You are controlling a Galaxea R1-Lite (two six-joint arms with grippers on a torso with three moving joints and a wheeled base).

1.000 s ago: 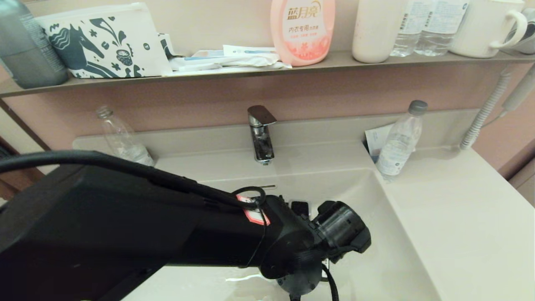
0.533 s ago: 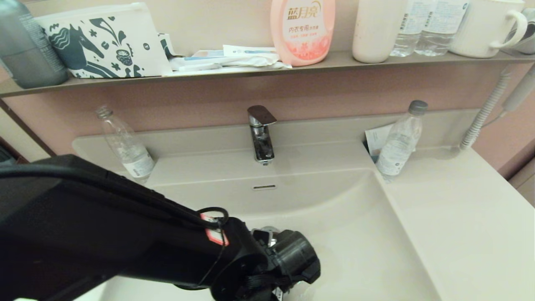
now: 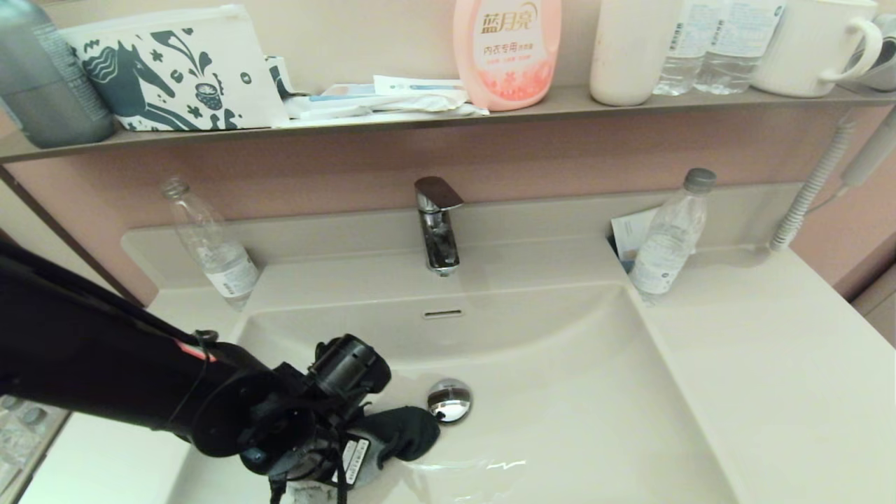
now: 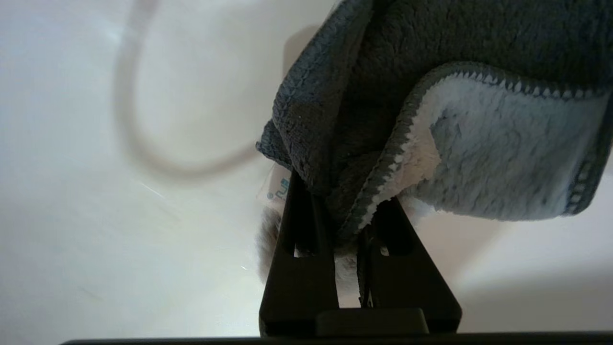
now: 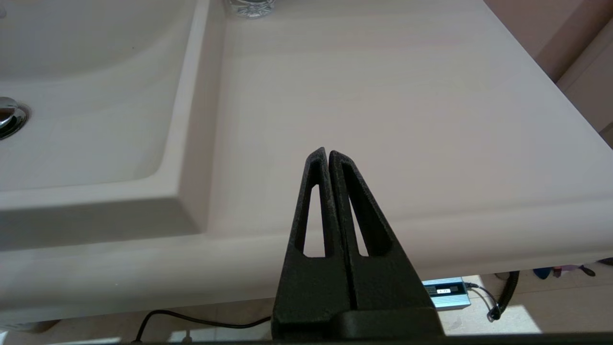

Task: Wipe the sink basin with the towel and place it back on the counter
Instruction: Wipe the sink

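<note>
The cream-white sink basin point(image 3: 560, 392) has a chrome drain plug point(image 3: 449, 400) and an overflow slot point(image 3: 442, 313). My left gripper point(image 4: 349, 191) is down in the basin's front left part, shut on the towel point(image 4: 431, 96), a fluffy cloth with dark teal-grey and pale patches. In the head view the towel point(image 3: 402, 430) shows as a dark fold just left of the plug, under the left wrist point(image 3: 280, 427). My right gripper point(image 5: 327, 152) is shut and holds nothing, parked over the front edge of the counter point(image 5: 383, 96), right of the basin.
A chrome tap point(image 3: 437, 224) stands behind the basin. Clear plastic bottles stand at the back left point(image 3: 210, 245) and back right point(image 3: 668, 238). The shelf point(image 3: 420, 119) above carries a horse-print pouch point(image 3: 168, 70), a pink bottle and cups. The counter point(image 3: 770, 364) stretches right.
My left arm has swept with the towel from the basin's middle right to its front left, uncovering the drain plug. The right arm has not moved.
</note>
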